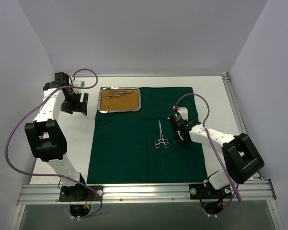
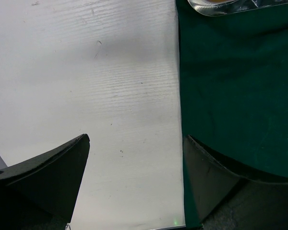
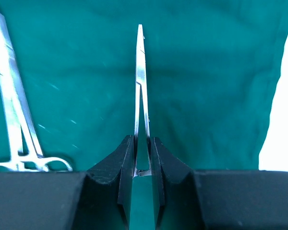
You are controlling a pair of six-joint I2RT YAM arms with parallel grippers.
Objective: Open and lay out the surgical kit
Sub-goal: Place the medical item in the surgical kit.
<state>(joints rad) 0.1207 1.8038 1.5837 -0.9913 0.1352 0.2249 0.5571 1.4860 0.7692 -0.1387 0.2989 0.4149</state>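
Grip first: the right claw is closed almost fully on a thin straight ring-handled clamp. Its two black fingers pinch the steel from either side. The clamp sticks out of the claw toward twelve o'clock in the right wrist view, with the pointed tip above the dark green cloth. Whether the tip touches the fabric cannot be told.

Another ring-handled clamp lies flat on the cloth at nine o'clock of the right claw, near it but apart. Its rings are at the near end.

From overhead, the cloth lies spread open on the white desk. The right claw is over its three o'clock side, with the other clamp just beside it.

The small steel tray sits on the cloth's eleven o'clock corner. Thin metal instruments lie inside it on the orange-brown bottom, too small to tell apart.

The left claw is at nine o'clock of the tray, over bare desk. Its jaws stand wide apart and hold nothing. In its own wrist view, one finger overlaps the cloth's edge and the other is over bare desk.
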